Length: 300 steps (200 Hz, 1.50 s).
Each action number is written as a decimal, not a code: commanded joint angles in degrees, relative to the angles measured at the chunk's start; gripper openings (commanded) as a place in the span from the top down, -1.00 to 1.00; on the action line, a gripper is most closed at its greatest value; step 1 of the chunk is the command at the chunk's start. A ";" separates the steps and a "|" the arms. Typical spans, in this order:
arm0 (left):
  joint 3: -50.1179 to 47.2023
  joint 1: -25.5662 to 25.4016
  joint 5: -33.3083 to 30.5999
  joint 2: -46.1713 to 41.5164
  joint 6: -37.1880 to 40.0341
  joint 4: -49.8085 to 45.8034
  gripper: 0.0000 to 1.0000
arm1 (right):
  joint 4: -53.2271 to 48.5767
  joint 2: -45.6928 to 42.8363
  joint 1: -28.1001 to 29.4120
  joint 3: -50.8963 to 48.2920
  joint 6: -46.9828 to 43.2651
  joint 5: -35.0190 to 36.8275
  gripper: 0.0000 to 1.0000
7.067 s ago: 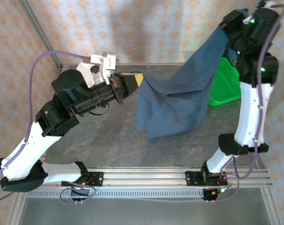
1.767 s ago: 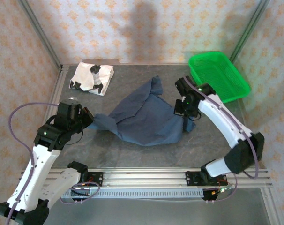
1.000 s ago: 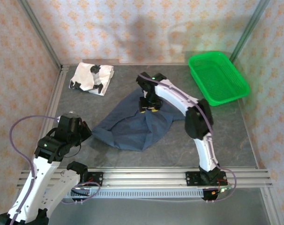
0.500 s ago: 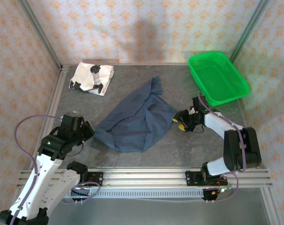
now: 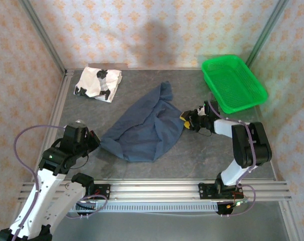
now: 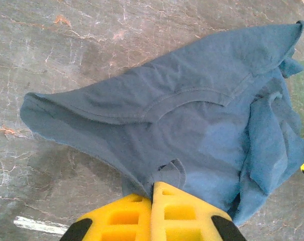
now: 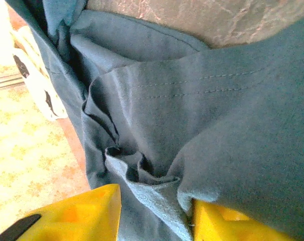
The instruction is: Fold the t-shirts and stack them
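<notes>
The navy t-shirt [image 5: 144, 128] lies crumpled on the middle of the table. My left gripper [image 5: 94, 142] is shut on its near-left corner; in the left wrist view the yellow fingers [image 6: 182, 211] press together on a fold of the navy cloth [image 6: 192, 115]. My right gripper [image 5: 184, 122] lies low at the shirt's right edge. Its jaws stand apart with a bunched hem of the navy cloth [image 7: 217, 115] loose between them, around the right gripper [image 7: 154, 198]. The white t-shirt with black patches [image 5: 98, 83] sits folded at the back left.
A green mesh basket [image 5: 233, 83] stands at the back right corner. The grey table [image 5: 192, 155] is bare in front of the shirt. Metal frame posts and patterned walls close in the back and sides. The white shirt [image 7: 34, 80] edges into the right wrist view.
The shirt, once hanging between both grippers, now lies on the table. My right arm swung from the shirt's back to its right edge, jaws now apart around the hem. The left let go and shut again.
</notes>
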 commanded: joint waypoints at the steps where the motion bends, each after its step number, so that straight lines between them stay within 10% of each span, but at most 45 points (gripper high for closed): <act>1: -0.72 0.04 -1.26 -0.55 -0.47 -0.49 1.00 | 1.49 -1.54 -0.34 -0.62 -0.96 -2.22 0.20; 300: -4.61 0.04 -1.93 -3.50 -1.51 -1.93 1.00 | -18.77 -0.64 0.18 5.80 -16.37 4.01 0.25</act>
